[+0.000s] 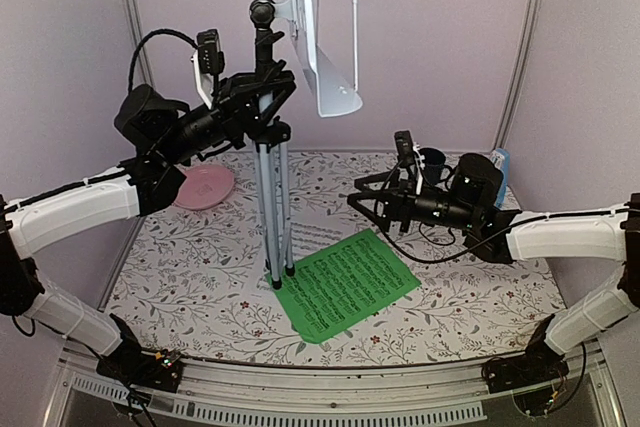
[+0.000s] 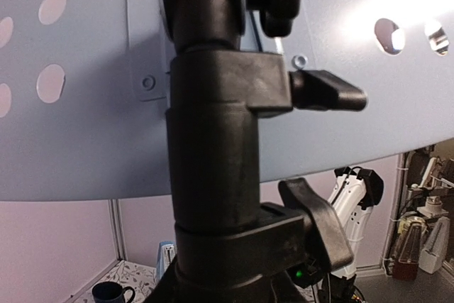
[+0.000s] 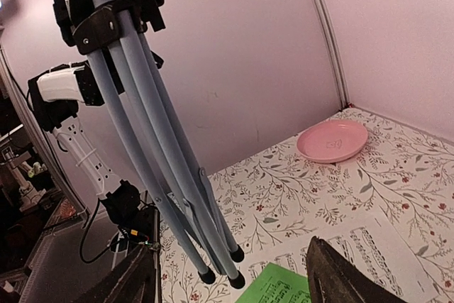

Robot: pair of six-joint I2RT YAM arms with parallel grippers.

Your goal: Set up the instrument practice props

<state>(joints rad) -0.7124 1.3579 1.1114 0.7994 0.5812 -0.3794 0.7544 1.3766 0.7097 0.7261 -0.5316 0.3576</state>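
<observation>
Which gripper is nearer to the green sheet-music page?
The right. The right gripper hovers open near the far edge of the green sheet-music page; the left gripper is high up, clamped on the music stand, farther away.

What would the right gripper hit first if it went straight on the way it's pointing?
Probably the tripod legs of the music stand. In the right wrist view their feet sit just ahead, between the open fingers of the right gripper. Depth is hard to judge, so it might pass close beside them.
</observation>
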